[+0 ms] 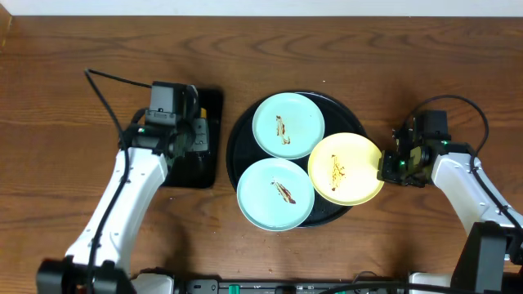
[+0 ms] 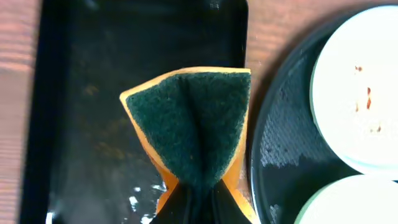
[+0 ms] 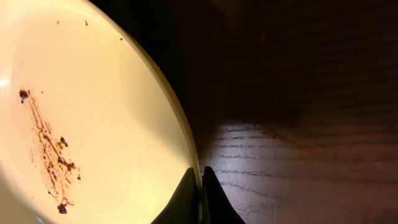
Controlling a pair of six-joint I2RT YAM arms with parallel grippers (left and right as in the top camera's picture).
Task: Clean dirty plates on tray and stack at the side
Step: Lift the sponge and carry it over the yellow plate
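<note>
Three smeared plates lie on the round black tray [image 1: 241, 139]: an aqua plate [image 1: 288, 124] at the back, an aqua plate [image 1: 275, 194] at the front, and a pale yellow plate [image 1: 346, 167] overhanging the tray's right rim. My right gripper [image 1: 384, 167] is shut on the yellow plate's right rim [image 3: 186, 134], one finger on each side of it [image 3: 200, 180]. My left gripper [image 2: 198, 202] is shut on an orange sponge with a dark green scrub face [image 2: 193, 124], held over the rectangular black tray [image 2: 93, 74].
The rectangular black tray [image 1: 196, 167] lies left of the round tray, under the left gripper, with wet specks on it. Bare wooden table [image 1: 409, 237] surrounds both trays. A cable [image 1: 106, 82] trails from the left arm at the back left.
</note>
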